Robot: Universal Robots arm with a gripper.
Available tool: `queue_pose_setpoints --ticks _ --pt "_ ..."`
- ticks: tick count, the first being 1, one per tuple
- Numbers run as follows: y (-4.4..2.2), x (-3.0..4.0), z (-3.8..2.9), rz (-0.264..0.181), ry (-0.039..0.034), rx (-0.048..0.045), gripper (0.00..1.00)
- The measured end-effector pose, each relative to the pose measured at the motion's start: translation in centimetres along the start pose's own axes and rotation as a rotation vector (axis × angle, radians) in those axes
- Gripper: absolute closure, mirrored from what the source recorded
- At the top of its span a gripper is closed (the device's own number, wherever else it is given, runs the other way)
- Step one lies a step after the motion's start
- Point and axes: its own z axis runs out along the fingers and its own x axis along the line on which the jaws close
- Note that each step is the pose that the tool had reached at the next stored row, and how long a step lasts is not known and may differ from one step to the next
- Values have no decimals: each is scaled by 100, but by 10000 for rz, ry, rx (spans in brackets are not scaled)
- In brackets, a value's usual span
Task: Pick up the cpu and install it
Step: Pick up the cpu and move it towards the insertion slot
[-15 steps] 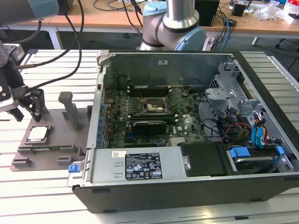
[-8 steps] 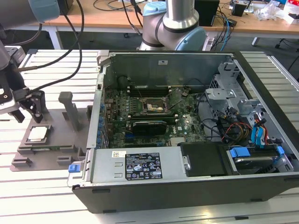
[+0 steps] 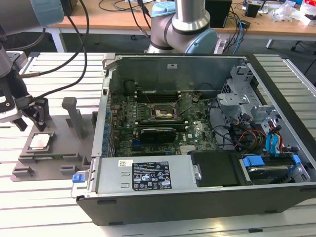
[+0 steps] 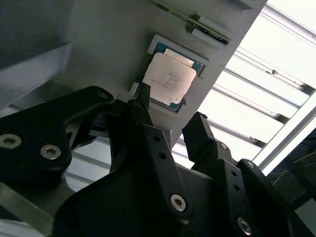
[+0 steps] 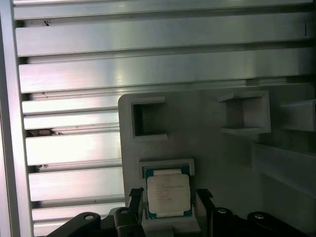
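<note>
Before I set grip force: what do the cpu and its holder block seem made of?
The cpu: pale matte metal lid, probably, with a greenish board rim. The holder block: likely grey plastic, judging by its dull even surface and moulded pockets.

Honestly, nothing you can read here: the sticker (image 3: 150,176) in the computer case (image 3: 197,207) is too small, and the print on the cpu (image 5: 168,194) is too faint.

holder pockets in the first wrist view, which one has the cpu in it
The pocket closest to the gripper: the cpu lies flat in it. The two square pockets farther off look empty.
</note>
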Motion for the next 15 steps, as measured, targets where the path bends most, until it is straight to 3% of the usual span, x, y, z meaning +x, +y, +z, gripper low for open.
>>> queue_pose_setpoints --ticks 15 --pt "3 3 123 0 0 0 45"
